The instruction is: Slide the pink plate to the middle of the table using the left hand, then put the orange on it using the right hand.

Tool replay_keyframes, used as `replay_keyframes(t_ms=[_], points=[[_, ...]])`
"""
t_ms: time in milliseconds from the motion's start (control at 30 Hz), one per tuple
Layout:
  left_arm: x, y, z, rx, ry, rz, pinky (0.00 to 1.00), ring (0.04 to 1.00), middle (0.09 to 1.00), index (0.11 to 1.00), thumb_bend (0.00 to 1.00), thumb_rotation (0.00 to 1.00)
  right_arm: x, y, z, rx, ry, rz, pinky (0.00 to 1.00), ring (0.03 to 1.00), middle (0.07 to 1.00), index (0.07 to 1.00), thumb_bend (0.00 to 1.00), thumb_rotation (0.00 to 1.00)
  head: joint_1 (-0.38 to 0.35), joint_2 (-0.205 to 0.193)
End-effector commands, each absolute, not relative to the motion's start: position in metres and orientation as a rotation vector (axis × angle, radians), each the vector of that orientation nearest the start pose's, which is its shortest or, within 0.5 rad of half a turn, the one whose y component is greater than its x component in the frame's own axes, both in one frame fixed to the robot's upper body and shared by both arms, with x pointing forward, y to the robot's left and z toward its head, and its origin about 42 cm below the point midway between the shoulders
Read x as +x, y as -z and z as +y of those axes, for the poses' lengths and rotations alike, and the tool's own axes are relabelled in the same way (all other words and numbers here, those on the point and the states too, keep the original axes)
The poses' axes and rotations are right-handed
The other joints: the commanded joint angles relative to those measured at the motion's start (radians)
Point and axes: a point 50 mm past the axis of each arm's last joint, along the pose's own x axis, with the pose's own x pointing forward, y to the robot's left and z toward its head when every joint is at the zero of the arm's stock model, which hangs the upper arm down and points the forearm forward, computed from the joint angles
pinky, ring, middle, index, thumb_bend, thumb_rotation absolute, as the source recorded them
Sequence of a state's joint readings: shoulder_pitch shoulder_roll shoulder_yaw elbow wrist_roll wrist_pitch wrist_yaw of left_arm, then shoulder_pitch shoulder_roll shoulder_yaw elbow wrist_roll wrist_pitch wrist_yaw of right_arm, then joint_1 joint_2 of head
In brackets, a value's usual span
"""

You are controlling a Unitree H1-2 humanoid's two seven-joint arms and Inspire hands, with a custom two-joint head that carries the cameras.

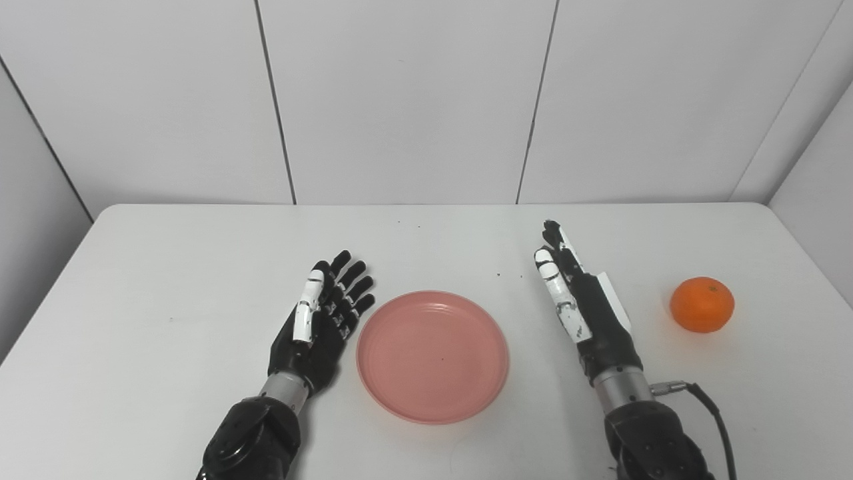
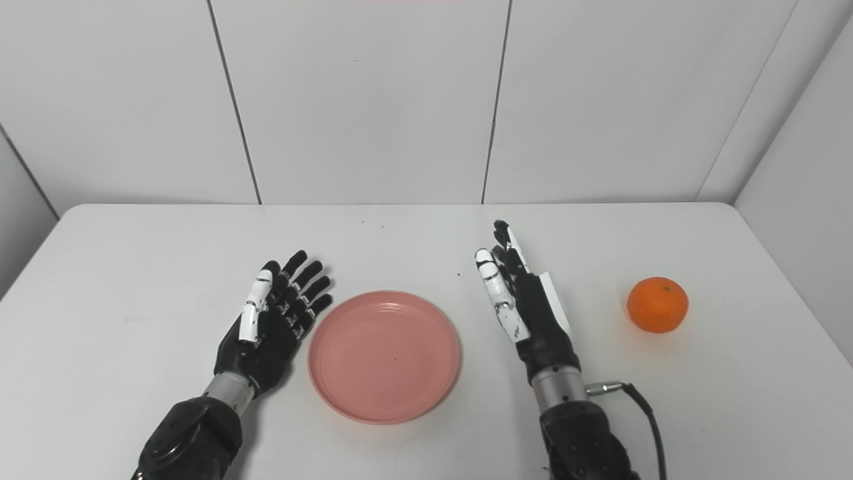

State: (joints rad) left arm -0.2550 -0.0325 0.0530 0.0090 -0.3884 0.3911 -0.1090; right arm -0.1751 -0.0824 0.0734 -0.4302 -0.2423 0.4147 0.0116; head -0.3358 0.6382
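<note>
Lab-like test booth: bare white table (image 1: 200, 267), plain white wall panels (image 1: 400, 100) enclosing it.

walls (image 1: 406, 100): white panels, dark seams | table (image 1: 166, 280): white, rounded corners

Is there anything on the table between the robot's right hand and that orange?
No. In both eye views only bare white table separates the open right hand from the orange.

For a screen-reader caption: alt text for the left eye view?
A round pink plate sits empty mid-table between two open robot hands, left robot hand beside its rim, right robot hand apart. A round orange lies farther right.
</note>
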Motion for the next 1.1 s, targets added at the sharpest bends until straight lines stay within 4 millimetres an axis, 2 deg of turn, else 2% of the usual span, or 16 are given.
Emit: replay_keyframes(t_ms=[0,133,233,367,400,467,600,633,767,1067], points=[[0.362,-0.147,0.176,-0.410,0.244,0.140,0.95,0.942,0.949,0.944,0.37,1.00,0.306,-0.253,-0.206,-0.339,0.024,-0.250,0.92,0.942,0.959,0.959,0.51,0.94,0.001,0.000],[0.363,-0.145,0.182,-0.412,0.251,0.124,0.96,0.949,0.955,0.951,0.37,1.00,0.300,-0.274,-0.223,-0.517,0.091,-0.317,0.84,0.885,0.900,0.904,0.67,0.97,-0.084,-0.016],[0.364,-0.142,0.187,-0.412,0.244,0.122,0.96,0.948,0.951,0.945,0.38,1.00,0.297,-0.284,-0.229,-0.637,0.147,-0.367,0.78,0.854,0.880,0.888,0.70,0.96,-0.120,-0.029],[0.365,-0.138,0.197,-0.430,0.245,0.117,0.98,0.964,0.965,0.956,0.36,1.00,0.292,-0.292,-0.232,-0.772,0.233,-0.423,0.74,0.833,0.877,0.896,0.78,0.79,-0.181,-0.046],[0.366,-0.136,0.200,-0.441,0.253,0.115,0.98,0.964,0.965,0.957,0.36,1.00,0.290,-0.295,-0.233,-0.806,0.258,-0.438,0.74,0.832,0.877,0.896,0.78,0.79,-0.204,-0.054],[0.367,-0.134,0.206,-0.453,0.258,0.116,1.00,0.972,0.974,0.971,0.37,1.00,0.288,-0.298,-0.237,-0.847,0.290,-0.456,0.75,0.839,0.883,0.907,0.78,0.70,-0.225,-0.061],[0.369,-0.131,0.217,-0.469,0.269,0.116,1.00,0.973,0.977,0.977,0.37,1.00,0.287,-0.300,-0.245,-0.921,0.353,-0.460,0.76,0.856,0.900,0.909,0.85,0.63,-0.263,-0.081],[0.370,-0.130,0.220,-0.471,0.267,0.119,1.00,0.973,0.978,0.978,0.36,1.00,0.287,-0.300,-0.246,-0.930,0.366,-0.454,0.77,0.863,0.902,0.907,0.86,0.63,-0.287,-0.097],[0.372,-0.128,0.228,-0.466,0.257,0.137,1.00,0.980,0.983,0.978,0.35,1.00,0.287,-0.297,-0.259,-0.933,0.414,-0.427,0.80,0.886,0.918,0.914,0.91,0.61,-0.316,-0.115],[0.376,-0.128,0.238,-0.462,0.255,0.151,1.00,0.999,1.000,0.999,0.34,1.00,0.289,-0.286,-0.284,-0.926,0.499,-0.332,0.79,0.899,0.943,0.938,0.93,0.46,-0.356,-0.138]])
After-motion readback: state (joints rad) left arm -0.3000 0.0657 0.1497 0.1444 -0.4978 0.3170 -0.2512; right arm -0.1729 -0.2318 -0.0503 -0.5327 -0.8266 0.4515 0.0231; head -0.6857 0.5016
